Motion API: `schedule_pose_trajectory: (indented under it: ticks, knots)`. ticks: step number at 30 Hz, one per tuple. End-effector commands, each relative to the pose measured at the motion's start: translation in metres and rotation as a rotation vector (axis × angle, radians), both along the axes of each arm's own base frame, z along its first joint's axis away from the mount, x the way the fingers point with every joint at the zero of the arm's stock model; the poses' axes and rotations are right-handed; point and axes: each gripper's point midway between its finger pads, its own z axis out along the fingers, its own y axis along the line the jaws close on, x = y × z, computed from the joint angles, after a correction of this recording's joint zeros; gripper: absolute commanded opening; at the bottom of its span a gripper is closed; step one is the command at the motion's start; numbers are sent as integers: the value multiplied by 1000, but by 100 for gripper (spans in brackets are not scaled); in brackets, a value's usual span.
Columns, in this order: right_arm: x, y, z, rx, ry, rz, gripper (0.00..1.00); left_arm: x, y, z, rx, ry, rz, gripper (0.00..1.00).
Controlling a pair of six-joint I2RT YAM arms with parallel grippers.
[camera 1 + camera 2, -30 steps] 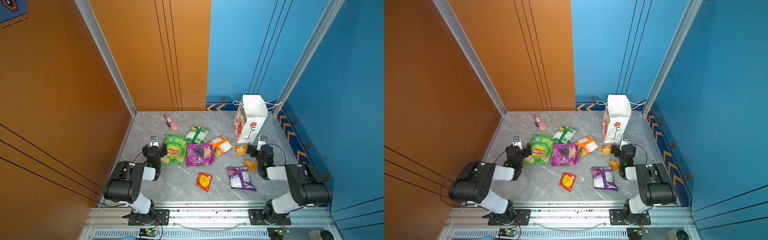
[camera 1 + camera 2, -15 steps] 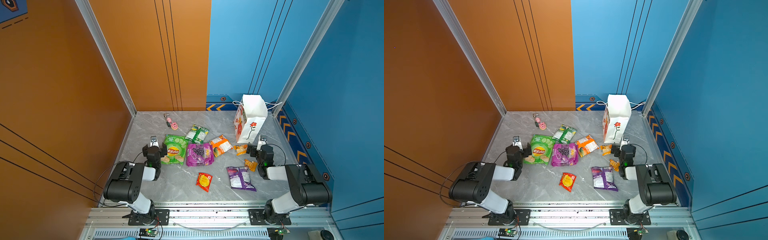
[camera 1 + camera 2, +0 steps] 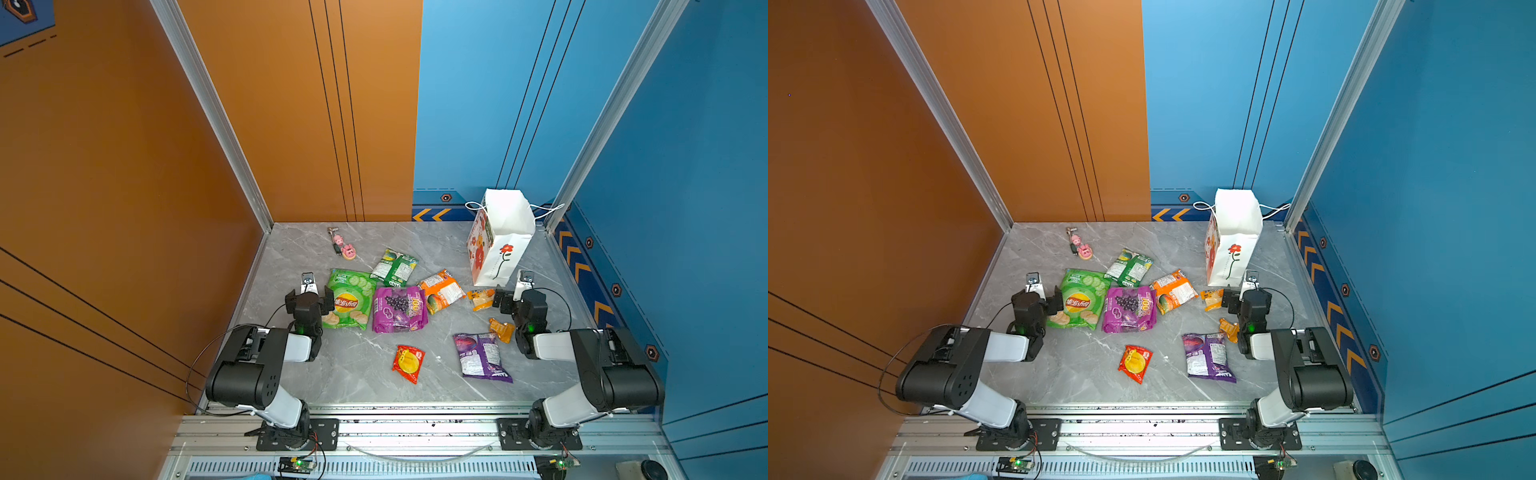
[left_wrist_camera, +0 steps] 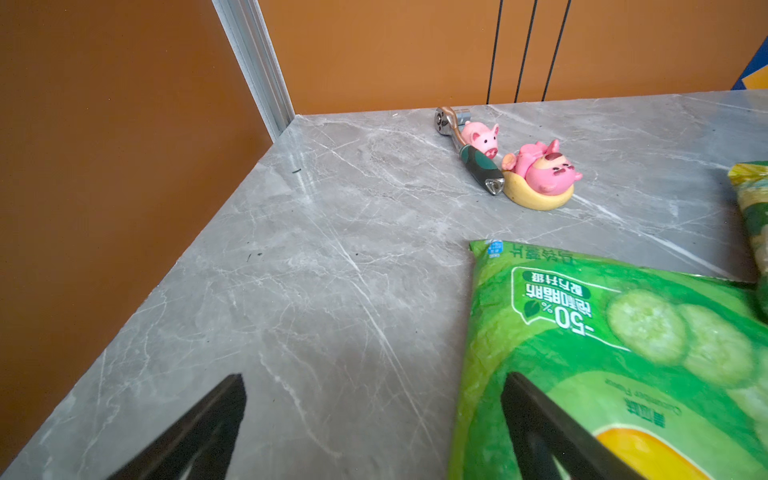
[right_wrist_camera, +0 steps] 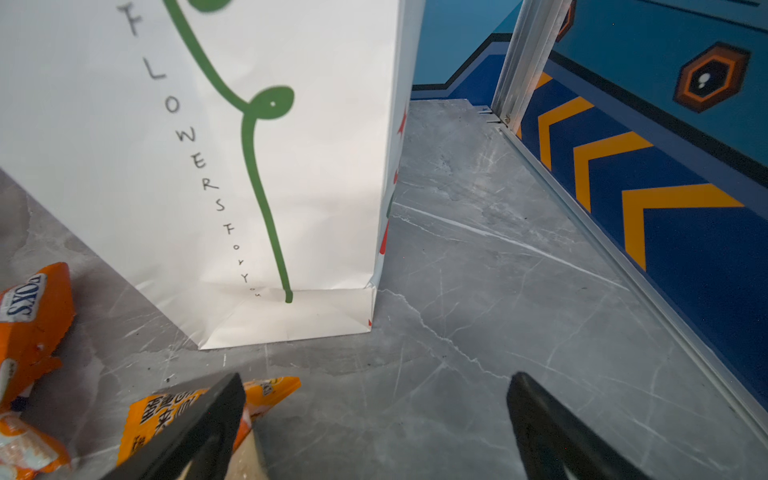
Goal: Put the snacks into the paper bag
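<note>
Gaping wide and empty, the right claw (image 3: 515, 293) sits just right of the small orange foil sachet (image 3: 480, 299) in a top view, below the tall white paper bag (image 3: 503, 232).

Paper bag's (image 5: 124, 166) top was cut off by frame edge. Green chip bag (image 4: 623, 332) ran off frame. Orange sachet (image 5: 272, 388) lay partly behind right gripper (image 5: 376, 376).

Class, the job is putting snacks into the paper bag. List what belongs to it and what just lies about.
Job: white paper bag with red flower; big green crisp bag; small green packet; purple grape packet; orange packet; orange sachets; red foil packet; purple foil packet.
Lying about: pink pig charms; green-handled metal ratchet.
</note>
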Motion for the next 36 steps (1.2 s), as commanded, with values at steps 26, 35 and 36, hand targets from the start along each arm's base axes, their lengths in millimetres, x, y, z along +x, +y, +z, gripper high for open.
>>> schedule_pose_trajectory:
  ticks: [26, 35, 36]
  knots:
    - [-90, 25, 178, 709, -176, -43, 100, -154, -11, 122, -552, -59, 244, 98]
    - [-95, 34, 207, 540, -29, 27, 100, -127, -75, 115, -675, -57, -178, 98]
    - [-93, 32, 212, 503, -11, 14, 100, -121, -82, 110, -657, -12, -199, 98]
